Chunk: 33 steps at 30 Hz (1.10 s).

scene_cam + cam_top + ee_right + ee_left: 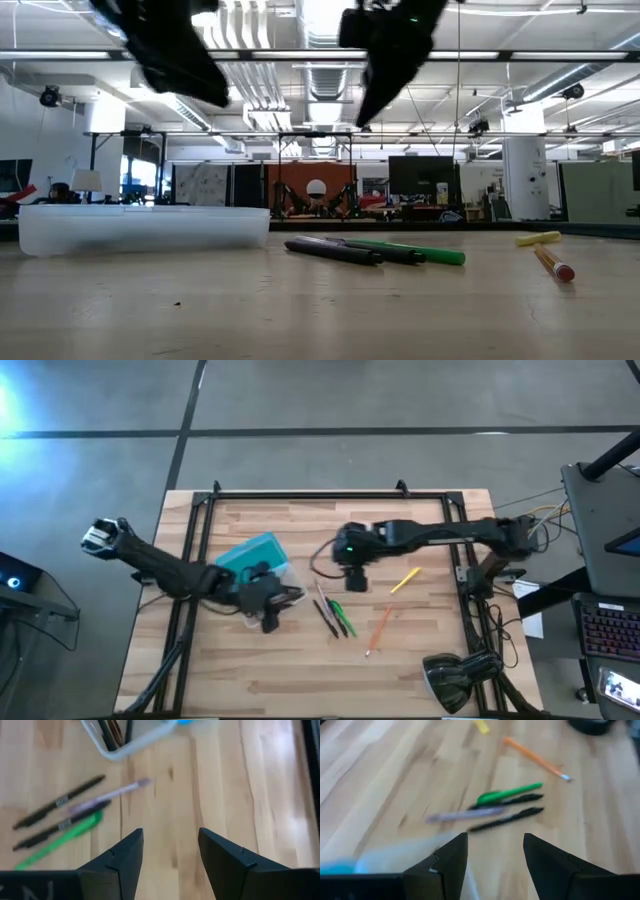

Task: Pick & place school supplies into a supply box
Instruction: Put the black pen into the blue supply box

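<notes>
Seemingly mid-collection: the left gripper (283,597) hovers with fingers apart and empty at the 3 o'clock end of the supply box (256,557), whose tray already holds a few dark items. Next come the dark pens (328,615) and green marker (341,616), lying together at 3 o'clock from it. Right gripper (355,582), also spread and empty, hangs at their 12 o'clock. Orange pencil (380,628) and yellow stick (403,580) have open board around them, clear of the table edge

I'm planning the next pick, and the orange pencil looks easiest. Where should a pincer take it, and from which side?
Grip the orange pencil at mid-shaft, coming straight down, fingers closing across its width. It lies flat and alone on the table, clear of the pens, so nothing crowds it.
</notes>
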Tool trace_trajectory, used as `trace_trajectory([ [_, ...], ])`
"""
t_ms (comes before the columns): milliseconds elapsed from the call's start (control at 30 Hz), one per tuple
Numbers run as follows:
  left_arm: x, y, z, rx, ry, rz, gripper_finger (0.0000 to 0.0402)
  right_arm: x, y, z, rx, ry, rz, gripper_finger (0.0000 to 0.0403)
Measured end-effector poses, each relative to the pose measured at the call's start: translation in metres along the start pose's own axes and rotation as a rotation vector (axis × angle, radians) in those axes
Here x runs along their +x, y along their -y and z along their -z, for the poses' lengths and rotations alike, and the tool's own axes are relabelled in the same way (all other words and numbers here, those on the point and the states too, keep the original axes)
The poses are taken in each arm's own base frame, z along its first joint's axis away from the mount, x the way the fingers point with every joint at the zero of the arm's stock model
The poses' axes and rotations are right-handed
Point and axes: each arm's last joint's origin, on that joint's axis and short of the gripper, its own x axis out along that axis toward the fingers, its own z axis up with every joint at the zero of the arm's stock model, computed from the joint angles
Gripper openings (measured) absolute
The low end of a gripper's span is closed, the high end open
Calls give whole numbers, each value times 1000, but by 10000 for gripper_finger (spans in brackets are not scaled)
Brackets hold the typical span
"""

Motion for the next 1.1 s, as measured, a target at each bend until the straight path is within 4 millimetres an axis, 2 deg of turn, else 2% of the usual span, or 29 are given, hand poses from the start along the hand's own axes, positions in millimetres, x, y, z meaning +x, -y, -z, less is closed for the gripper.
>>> trace_trajectory([
  [100,25,2,-14,161,-19,72,177,-18,1,22,43,25,24,184],
  [200,54,5,-17,280,-126,98,177,-27,1,41,86,27,52,185],
  [400,102,22,-21,410,-219,139,177,-37,1,67,173,50,69,185],
  [567,133,17,-19,439,-320,104,177,-41,-3,85,213,46,61,185],
  [700,150,6,-15,456,-393,89,177,-42,-7,94,227,42,52,185],
  [900,165,-6,-9,425,-453,167,170,-42,-12,95,225,47,40,185],
  [1000,169,-7,-6,460,-463,182,143,-40,-13,95,230,55,39,185],
  [1100,171,-4,-4,494,-468,200,100,-39,-12,96,232,59,52,185],
])
